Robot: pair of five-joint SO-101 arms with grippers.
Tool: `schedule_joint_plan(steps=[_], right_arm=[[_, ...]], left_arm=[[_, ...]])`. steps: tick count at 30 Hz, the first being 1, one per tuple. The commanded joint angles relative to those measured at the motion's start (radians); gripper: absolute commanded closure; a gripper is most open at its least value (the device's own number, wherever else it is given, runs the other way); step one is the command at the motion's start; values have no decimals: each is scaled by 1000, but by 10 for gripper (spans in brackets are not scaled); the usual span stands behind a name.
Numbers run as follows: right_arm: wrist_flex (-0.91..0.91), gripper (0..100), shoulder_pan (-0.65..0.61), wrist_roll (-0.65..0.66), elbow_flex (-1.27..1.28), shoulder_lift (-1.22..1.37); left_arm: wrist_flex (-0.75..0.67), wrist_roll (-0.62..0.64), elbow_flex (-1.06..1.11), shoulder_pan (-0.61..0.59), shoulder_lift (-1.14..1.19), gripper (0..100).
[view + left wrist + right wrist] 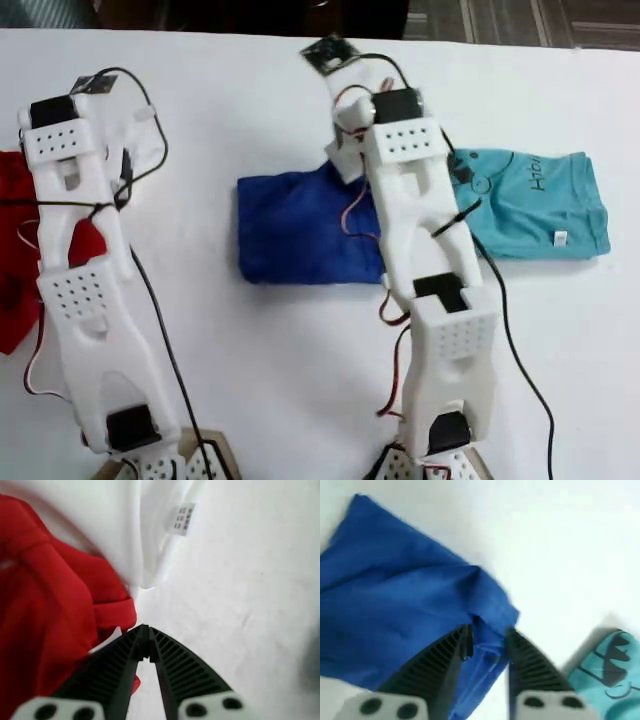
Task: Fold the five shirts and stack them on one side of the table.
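Note:
A crumpled red shirt lies at the table's left edge, beside the left arm. In the left wrist view my left gripper is shut, its tips right at the hem of the red shirt, with a white shirt and its label just beyond. A folded blue shirt lies mid-table, partly under the right arm. My right gripper is open, its fingers either side of an edge of the blue shirt. A teal shirt lies folded to the right.
The white table has bare room at the front between the two arm bases and along the far side. Black and red cables hang along both arms. The teal shirt lies close beside the right gripper.

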Motion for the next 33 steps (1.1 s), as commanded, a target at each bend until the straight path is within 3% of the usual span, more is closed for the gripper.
schedule_joint_plan(steps=[1,7,16,22,27,33], right_arm=[[19,985,-48,3,-18,1],[-47,979,-48,9,41,68],[-214,979,120,6,41,143],[-222,979,139,5,41,136],[-168,979,111,2,41,96],[12,978,51,-58,52,-85]], left_arm=[[5,-9,-2,-8,-77,972],[5,-9,-2,-8,-77,972],[8,-9,-1,-8,-77,972],[5,-9,-1,-8,-77,972],[-9,-3,-4,11,-77,972],[-43,14,-7,157,-77,972]])
